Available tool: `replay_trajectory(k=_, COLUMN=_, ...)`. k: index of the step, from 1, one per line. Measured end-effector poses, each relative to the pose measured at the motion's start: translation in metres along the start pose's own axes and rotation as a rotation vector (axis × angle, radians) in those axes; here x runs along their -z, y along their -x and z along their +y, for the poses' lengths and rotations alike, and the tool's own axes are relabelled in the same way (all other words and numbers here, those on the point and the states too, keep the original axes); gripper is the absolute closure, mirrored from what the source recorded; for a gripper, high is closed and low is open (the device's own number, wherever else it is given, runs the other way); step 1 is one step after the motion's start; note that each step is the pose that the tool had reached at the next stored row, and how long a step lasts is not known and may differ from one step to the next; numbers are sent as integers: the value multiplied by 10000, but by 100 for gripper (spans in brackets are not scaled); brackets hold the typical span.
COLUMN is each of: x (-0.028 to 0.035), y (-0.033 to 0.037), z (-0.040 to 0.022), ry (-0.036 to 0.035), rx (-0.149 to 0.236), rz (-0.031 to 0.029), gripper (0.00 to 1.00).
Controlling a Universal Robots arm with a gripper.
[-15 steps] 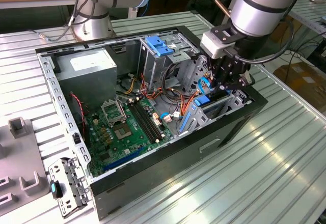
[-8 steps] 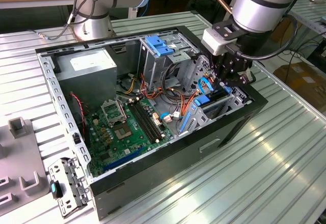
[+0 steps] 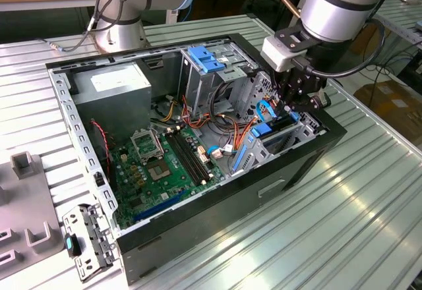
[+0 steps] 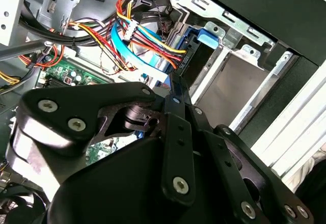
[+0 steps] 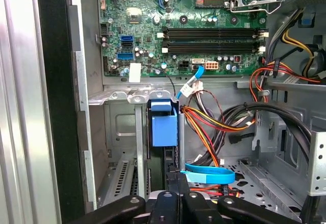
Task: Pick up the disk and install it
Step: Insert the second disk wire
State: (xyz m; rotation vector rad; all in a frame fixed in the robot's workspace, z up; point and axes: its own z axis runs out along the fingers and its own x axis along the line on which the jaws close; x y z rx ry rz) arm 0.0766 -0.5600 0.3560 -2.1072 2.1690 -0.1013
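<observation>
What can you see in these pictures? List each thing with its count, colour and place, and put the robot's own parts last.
computer case: one, black, open on the ribbed metal table.
motherboard: one, green, on the case floor.
power-supply box: one, grey, in the corner of the case at the exterior view's left.
disk: one, blue-framed, standing on edge in the drive bay under the gripper.
plastic bracket: one, light blue, on top of the far drive cage.
wire bundle: one, red, orange, yellow and black, beside the drive bay.
flat cable: one, blue, near the jaws.
fixture plate: one, grey, on the table at the exterior view's left.
gripper: one, black, over the drive bay.
arm: one, silver.
</observation>
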Motion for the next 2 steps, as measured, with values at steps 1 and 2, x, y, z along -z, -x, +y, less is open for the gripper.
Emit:
replay_trajectory(k=1, x=0, y=0, z=0, ry=0, rx=0, rz=1, gripper=89)
replay_trajectory(k=2, x=0, y=0, z=0, ry=0, rx=0, rz=0, gripper=89)
